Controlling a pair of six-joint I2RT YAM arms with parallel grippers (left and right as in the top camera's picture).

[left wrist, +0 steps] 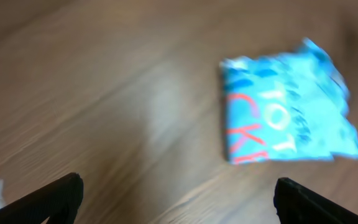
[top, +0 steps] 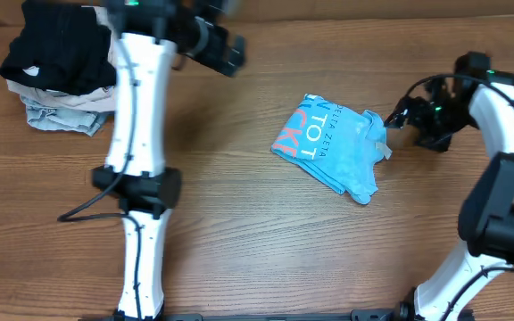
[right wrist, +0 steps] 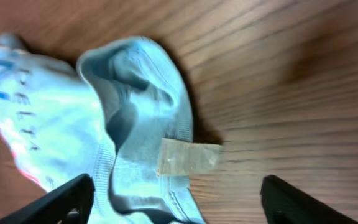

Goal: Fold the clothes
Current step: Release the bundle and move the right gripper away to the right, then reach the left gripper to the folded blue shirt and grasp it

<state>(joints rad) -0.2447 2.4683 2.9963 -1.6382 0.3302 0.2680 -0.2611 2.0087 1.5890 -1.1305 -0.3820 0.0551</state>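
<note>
The clothes, a light sky-blue T-shirt [top: 333, 147], lie folded into a small, slightly rumpled packet in the middle of the table, with white and pink lettering facing up. My left gripper [top: 228, 52] hovers open far to the upper left of it; in the left wrist view the shirt [left wrist: 284, 115] lies well ahead of the wide-spread empty gripper [left wrist: 178, 190]. My right gripper [top: 398, 120] is open at the shirt's right edge. The right wrist view shows the ribbed collar [right wrist: 135, 106] and a clear tag [right wrist: 188, 157] just ahead of the open gripper [right wrist: 176, 194], which grips nothing.
A pile of folded garments sits at the back left, a black one [top: 56, 53] on top of beige and pale denim ones [top: 61, 114]. A black cable [top: 83, 212] trails left from the left arm's middle joint. The wooden table [top: 239, 232] surrounds the shirt.
</note>
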